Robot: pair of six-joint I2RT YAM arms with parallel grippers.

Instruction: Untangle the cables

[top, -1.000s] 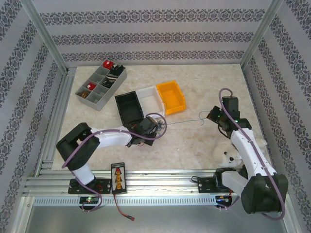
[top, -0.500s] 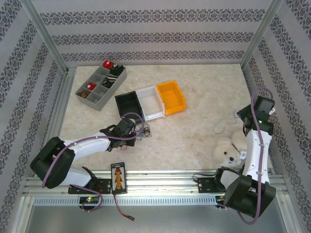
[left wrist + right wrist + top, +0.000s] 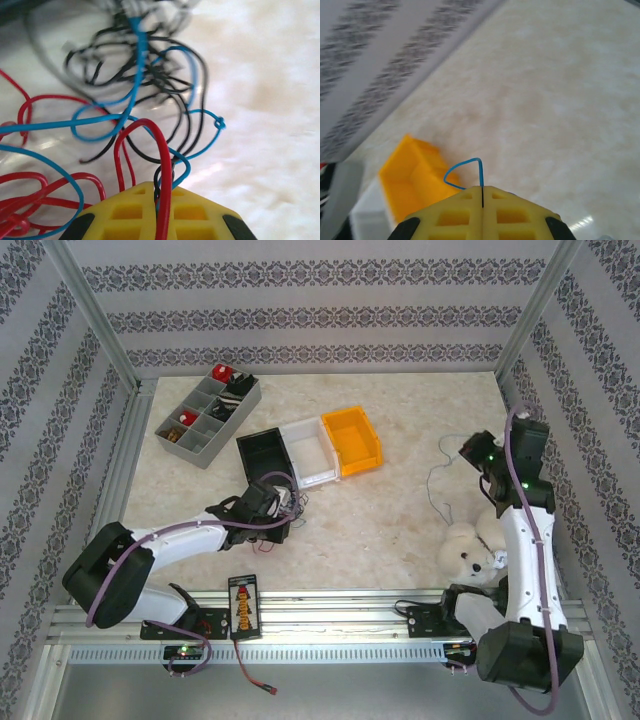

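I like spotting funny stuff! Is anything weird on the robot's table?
Yes: a white teddy bear lies on the table beside the right arm. A cuddly toy looks odd near the tangled cables. Nothing looks spilled or broken.

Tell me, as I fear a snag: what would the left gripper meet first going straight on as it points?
Probably the cables, tangled on the table just ahead of the left gripper; depth is unclear.

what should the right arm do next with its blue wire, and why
Probably put it in the orange bin: the right gripper is shut on the blue wire, hanging free, while the left gripper holds the tangle.
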